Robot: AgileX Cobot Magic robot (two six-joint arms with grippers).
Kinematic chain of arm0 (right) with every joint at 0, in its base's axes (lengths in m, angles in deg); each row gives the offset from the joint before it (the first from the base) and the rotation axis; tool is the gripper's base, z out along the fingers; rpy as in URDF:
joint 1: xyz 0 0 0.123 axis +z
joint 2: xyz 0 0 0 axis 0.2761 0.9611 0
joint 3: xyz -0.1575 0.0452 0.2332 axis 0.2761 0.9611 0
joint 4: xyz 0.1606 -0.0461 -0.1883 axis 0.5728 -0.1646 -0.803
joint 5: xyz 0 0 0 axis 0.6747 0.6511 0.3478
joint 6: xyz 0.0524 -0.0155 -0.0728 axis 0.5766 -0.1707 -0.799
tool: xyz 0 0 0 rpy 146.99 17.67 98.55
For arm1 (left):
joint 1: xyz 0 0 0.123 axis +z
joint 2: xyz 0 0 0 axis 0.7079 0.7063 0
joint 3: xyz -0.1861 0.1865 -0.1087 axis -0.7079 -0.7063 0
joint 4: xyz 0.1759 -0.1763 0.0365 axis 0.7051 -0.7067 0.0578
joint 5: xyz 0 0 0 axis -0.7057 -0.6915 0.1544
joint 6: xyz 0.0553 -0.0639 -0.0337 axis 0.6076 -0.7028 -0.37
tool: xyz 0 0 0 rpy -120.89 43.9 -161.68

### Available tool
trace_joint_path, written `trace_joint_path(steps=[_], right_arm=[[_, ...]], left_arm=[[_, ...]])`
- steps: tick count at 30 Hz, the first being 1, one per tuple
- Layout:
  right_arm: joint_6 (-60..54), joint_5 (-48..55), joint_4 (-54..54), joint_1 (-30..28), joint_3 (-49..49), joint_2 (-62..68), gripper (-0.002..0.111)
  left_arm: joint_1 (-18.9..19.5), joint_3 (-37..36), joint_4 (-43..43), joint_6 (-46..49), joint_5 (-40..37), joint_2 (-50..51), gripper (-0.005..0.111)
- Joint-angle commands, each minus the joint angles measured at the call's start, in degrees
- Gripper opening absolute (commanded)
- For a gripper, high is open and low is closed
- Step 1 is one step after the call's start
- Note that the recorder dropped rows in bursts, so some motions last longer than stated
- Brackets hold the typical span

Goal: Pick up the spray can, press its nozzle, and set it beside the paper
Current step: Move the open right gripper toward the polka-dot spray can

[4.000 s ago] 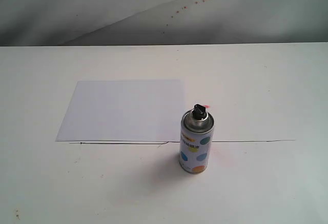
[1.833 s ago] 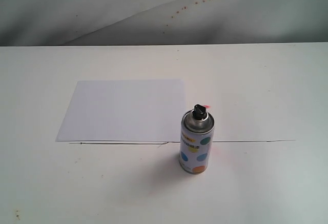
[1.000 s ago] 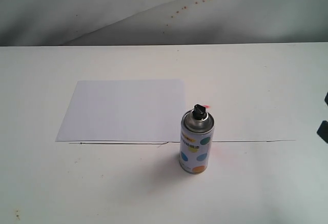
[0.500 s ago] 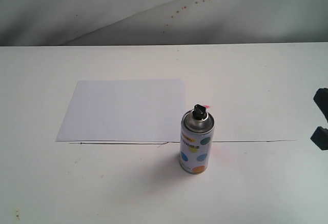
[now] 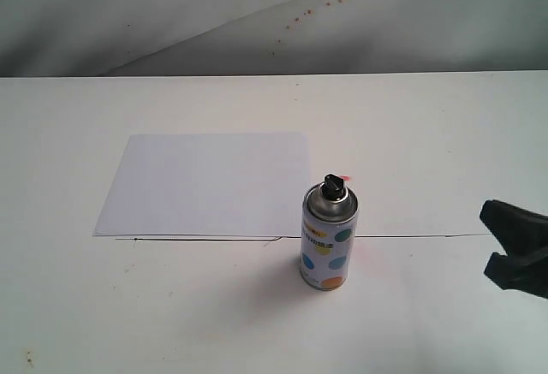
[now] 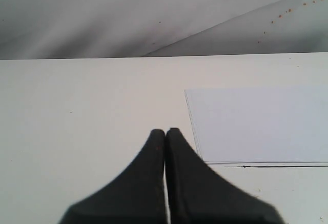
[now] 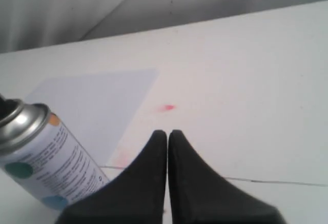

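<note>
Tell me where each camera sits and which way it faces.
Exterior view: off the arms, looking down at the spray can and paper on the table; right gripper at the edge.
Left wrist view: behind the left gripper, facing the paper.
Right wrist view: behind the right gripper, facing the spray can.
All three share the paper.

- Spray can: bright bare-metal shoulder with a glossy, smooth printed label.
- Nozzle: black plastic with a dull sheen.
- Paper: smooth, matt white sheet.
- Desk: matt white and smooth, with faint specks and pink stains.
- Left gripper and right gripper: jaws matt black and smooth.
</note>
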Motion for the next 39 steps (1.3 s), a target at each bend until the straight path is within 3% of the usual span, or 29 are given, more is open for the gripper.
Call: trace_joint_path(steps=[1, 7, 11, 17, 25, 28, 30, 34, 35, 39], right_arm=[[0.3, -4.4, -7.0, 0.2, 0.3, 3.3, 0.001], [0.2, -5.9, -15.8, 0.2, 0.3, 3.6, 0.001], [0.3, -5.9, -19.3, 3.5, 0.3, 3.6, 0.001], [0.1, -0.8, -14.0, 11.2, 0.3, 4.8, 0.001], [-4.7, 0.0, -8.4, 15.6, 0.3, 5.9, 0.002], [-4.7, -2.0, -10.3, 15.6, 0.3, 5.9, 0.020], [-4.7, -4.8, -11.7, 15.6, 0.3, 5.9, 0.042], [-1.6, -6.6, -8.6, 15.6, 0.3, 5.9, 0.101], [-1.5, -6.3, -8.2, 15.6, 0.3, 5.9, 0.105], [-1.5, -6.3, -8.9, 15.6, 0.3, 5.9, 0.105]], left_arm=[[-0.3, -0.3, 0.1, -0.1, 0.3, -0.2, 0.000], [-0.3, -0.3, 0.1, -0.1, 0.3, -0.2, 0.000], [-0.3, -0.3, 0.1, -0.1, 0.3, -0.2, 0.000], [-0.3, -0.3, 0.1, -0.1, 0.3, -0.2, 0.000], [-0.3, -0.3, 0.1, 0.0, 0.3, -0.2, 0.000], [-0.3, -0.3, 0.1, 0.0, 0.3, -0.2, 0.000], [-0.3, -0.3, 0.1, -0.1, 0.3, -0.2, 0.000], [-0.3, -0.3, 0.1, -0.1, 0.3, -0.2, 0.000], [-0.3, -0.3, 0.1, -0.1, 0.3, -0.2, 0.000], [-0.3, -0.3, 0.1, -0.1, 0.3, -0.2, 0.000]])
